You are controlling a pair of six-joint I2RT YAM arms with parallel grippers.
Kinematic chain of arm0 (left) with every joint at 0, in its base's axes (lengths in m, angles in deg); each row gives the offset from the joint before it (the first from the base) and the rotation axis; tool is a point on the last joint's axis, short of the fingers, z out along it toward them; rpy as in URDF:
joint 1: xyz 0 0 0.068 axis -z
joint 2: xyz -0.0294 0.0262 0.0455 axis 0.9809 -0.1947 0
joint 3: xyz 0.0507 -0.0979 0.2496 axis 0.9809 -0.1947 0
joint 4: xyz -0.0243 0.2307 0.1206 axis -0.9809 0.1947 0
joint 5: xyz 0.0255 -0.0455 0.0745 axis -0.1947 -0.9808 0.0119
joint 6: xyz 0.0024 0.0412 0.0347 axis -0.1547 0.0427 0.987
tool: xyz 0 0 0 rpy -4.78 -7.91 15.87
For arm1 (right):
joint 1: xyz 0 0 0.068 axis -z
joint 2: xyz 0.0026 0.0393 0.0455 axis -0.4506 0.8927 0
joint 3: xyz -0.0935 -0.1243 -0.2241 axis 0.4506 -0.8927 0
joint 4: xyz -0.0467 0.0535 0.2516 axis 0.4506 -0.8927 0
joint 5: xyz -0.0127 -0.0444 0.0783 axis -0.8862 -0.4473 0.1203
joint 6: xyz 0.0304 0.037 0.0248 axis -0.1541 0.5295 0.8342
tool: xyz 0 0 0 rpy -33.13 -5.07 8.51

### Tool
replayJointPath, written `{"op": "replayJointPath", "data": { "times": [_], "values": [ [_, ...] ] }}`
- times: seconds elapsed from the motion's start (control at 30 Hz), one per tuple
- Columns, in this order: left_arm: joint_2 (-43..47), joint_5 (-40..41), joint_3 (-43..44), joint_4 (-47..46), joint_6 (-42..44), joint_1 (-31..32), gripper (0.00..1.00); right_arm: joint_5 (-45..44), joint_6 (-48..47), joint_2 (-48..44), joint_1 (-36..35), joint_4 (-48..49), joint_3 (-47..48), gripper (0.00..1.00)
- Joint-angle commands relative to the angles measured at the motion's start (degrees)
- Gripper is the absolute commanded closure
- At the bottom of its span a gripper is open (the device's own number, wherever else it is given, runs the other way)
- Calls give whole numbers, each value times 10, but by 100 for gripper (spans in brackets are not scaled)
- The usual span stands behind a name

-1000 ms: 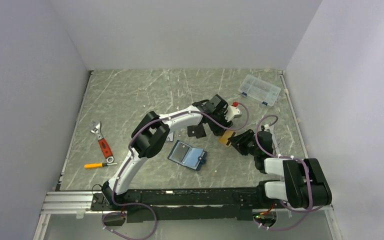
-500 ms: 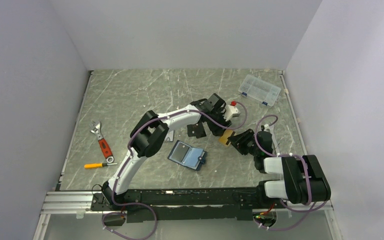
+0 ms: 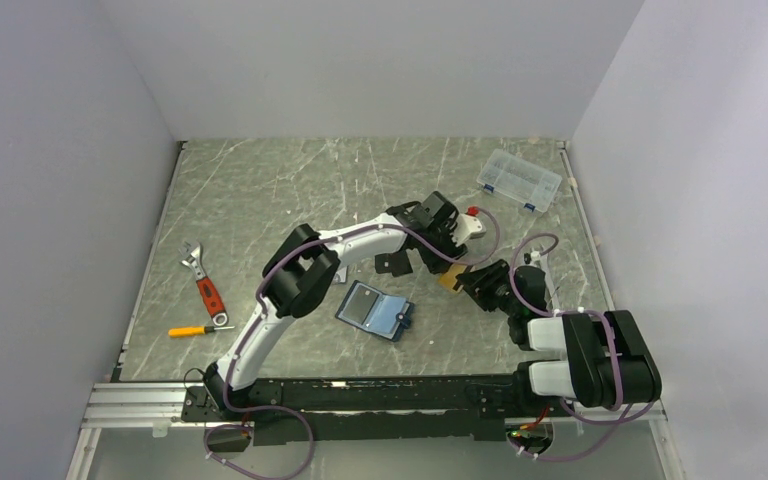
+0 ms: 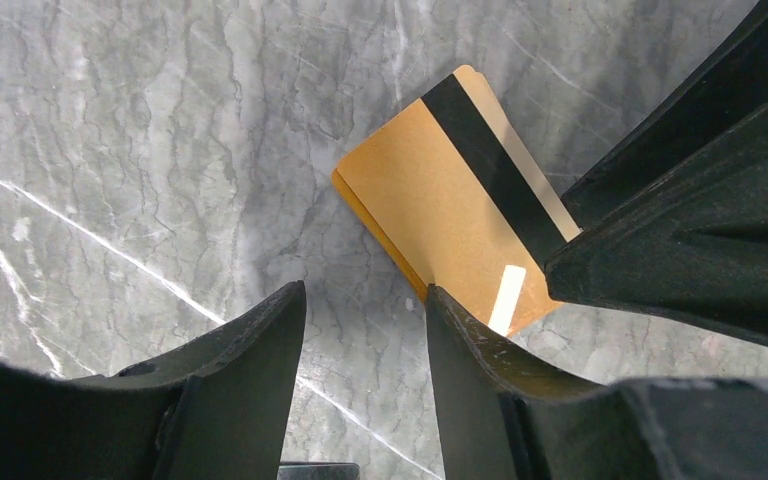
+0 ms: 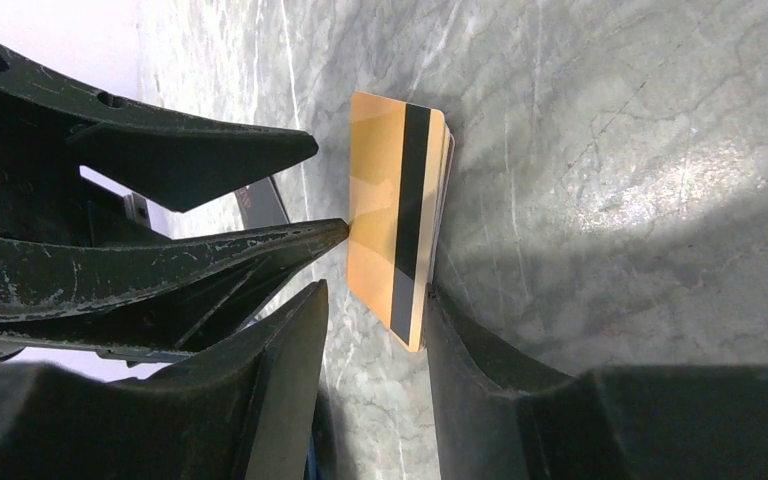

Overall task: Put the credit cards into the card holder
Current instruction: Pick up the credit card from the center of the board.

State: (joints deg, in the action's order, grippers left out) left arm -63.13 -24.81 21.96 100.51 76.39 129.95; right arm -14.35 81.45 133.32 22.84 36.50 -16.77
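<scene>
- Orange-gold plastic card with a dark stripe [image 4: 430, 200] sits tilted on the grey marble table [image 3: 260, 190], right of centre; thin edges of more cards show under it.
- Left gripper [image 4: 362, 295]: jaws apart, nothing between them, one fingertip touching the card's edge.
- Right gripper [image 5: 375, 292]: jaws partly apart, card's near end between them; cannot tell if it is clamped.
- Navy-blue folding card holder [image 3: 375, 311] lies open on the table, apart from the card, on its left and nearer the arm bases.
- Red-handled wrench [image 3: 205, 285] far left.
</scene>
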Motion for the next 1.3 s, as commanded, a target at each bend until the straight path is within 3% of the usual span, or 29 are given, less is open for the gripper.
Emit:
{"op": "replayJointPath", "data": {
  "times": [0.0, 0.4, 0.73, 0.93, 1.2, 1.27],
  "values": [
    [-24, 39, 1, 22, 25, 27, 47, -19, 2, 18, -1, -15, -26, 55],
    [-18, 23, -6, 31, 32, 43, 48, -7, 28, 29, -1, 64, -53, 56],
    [-16, -33, 4, 51, 25, 44, 47, -31, 24, -84, -2, -43, -53, 59],
    [-22, -43, 15, 63, 30, 43, 47, -65, 12, -171, -3, -152, -53, 67],
    [-17, -44, 12, 67, 25, 25, 47, -74, 14, -199, -11, -185, -51, 100],
    [-17, -44, 15, 68, 24, 22, 47, -77, 11, -211, -12, -200, -45, 100]
  ]
}}
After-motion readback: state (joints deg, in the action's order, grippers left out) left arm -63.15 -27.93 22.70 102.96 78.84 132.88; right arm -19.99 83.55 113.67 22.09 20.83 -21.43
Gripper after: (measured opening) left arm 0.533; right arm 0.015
